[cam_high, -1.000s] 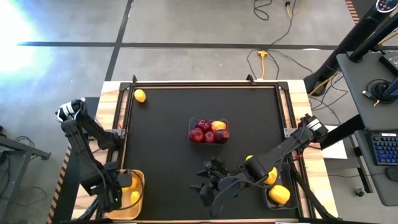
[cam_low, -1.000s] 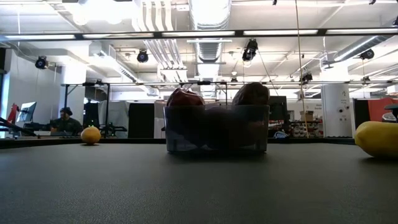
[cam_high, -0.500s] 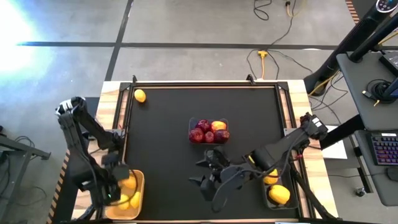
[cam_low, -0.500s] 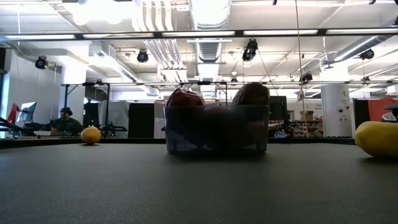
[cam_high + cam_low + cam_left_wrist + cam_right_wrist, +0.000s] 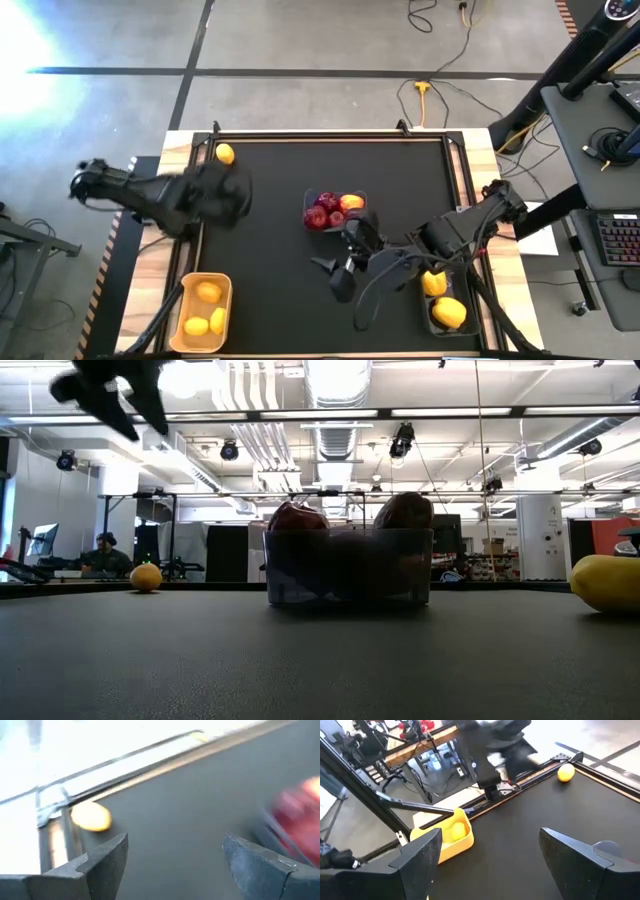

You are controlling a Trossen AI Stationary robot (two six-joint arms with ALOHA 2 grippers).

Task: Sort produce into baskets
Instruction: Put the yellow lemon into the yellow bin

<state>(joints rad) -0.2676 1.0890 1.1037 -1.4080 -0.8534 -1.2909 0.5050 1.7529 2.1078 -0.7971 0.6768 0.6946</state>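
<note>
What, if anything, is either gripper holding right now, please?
Nothing: the left gripper and the right gripper are both open and empty.

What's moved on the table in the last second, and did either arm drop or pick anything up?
The left end effector left the yellow-orange plastic bin and swung up the table toward the loose oval yellow lemon; it is open and empty. The right end effector, also open and empty, shifted slightly toward the clear plastic bin of red fruit. The lemon, all bins and their contents stayed put.
</note>
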